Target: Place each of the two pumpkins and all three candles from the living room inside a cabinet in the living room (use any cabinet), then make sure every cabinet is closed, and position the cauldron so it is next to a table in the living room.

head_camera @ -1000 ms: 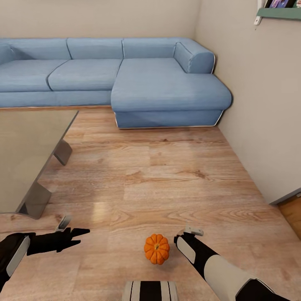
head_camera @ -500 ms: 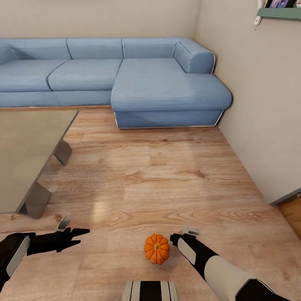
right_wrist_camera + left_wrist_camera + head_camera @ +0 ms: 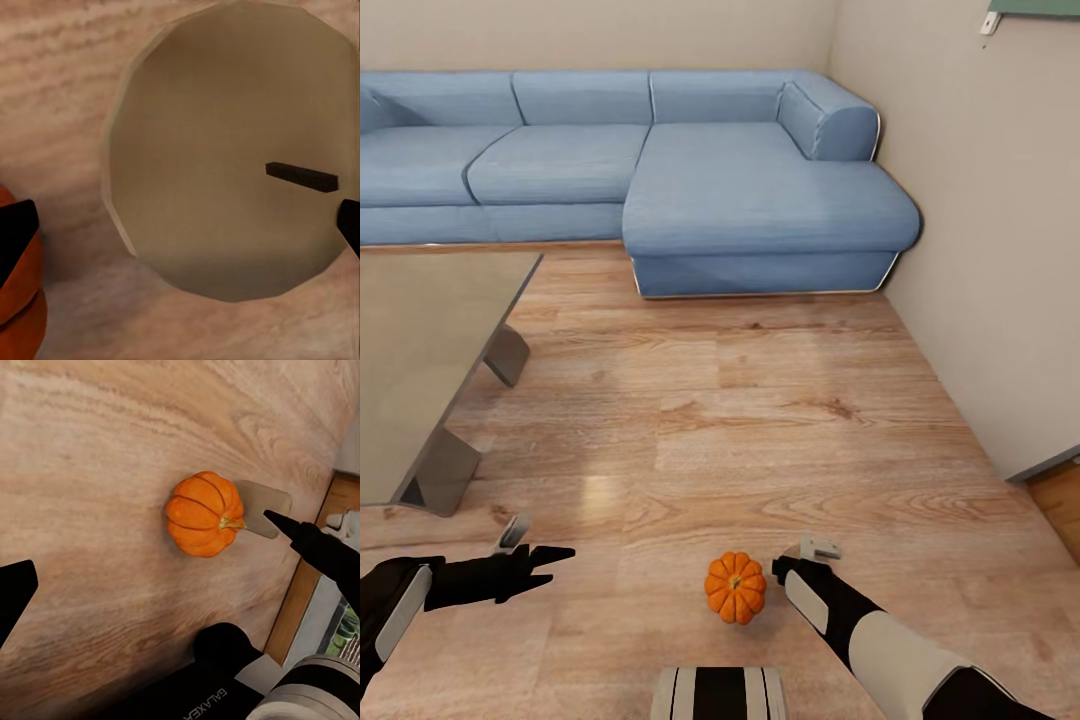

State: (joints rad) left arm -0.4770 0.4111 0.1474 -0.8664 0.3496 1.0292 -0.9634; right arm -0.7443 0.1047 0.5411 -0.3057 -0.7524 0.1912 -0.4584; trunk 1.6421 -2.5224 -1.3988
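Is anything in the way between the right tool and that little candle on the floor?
Nothing visible. The candle lies straight ahead of the open right tool; the pumpkin sits just beside it.

A small orange pumpkin (image 3: 735, 587) sits on the wood floor (image 3: 780, 420), near the bottom of the view. The right arm (image 3: 870, 635) reaches down just beside it, and its gripper is in view. The left gripper (image 3: 545, 560) hangs over the floor, well apart from the pumpkin. A grey table (image 3: 420, 350) stands at the left. A big blue sofa (image 3: 660, 175) fills the far corner.
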